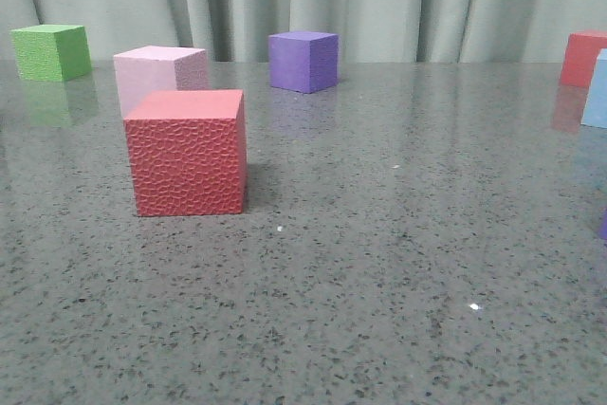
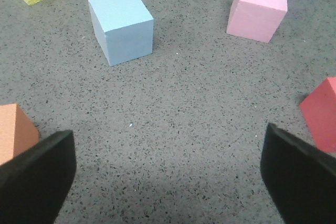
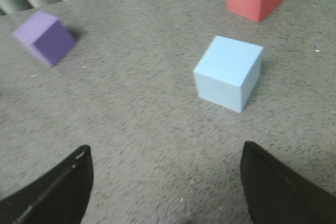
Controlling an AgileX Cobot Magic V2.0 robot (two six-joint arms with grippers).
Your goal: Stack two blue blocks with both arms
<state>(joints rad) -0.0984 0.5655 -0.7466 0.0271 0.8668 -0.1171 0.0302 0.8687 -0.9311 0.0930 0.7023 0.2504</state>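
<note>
1. One blue block [image 2: 122, 25] sits on the counter [image 2: 189, 119] ahead of the left gripper [image 2: 168, 174], whose fingers [image 2: 37, 177] are spread, empty.
2. The other blue block [image 3: 229, 73] lies apart from it, ahead of the right gripper [image 3: 167, 190], fingers [image 3: 286, 190] likewise released.
3. A pink cube [image 2: 258, 8] stands nearby.

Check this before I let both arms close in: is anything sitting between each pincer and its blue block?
Nothing visible. The left pincer is open, with only bare table up to its blue block. The right pincer is open, with bare tabletop up to the other blue block.
</note>
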